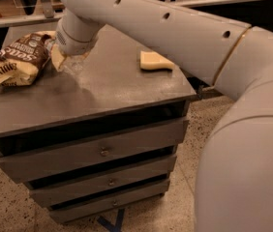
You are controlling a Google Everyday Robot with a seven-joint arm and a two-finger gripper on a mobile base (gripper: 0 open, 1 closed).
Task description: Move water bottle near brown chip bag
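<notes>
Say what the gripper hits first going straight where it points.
The gripper, low over the cabinet top at back left, points down-left: likely the near end of the brown chip bag first. Depth unclear; maybe the top itself.
</notes>
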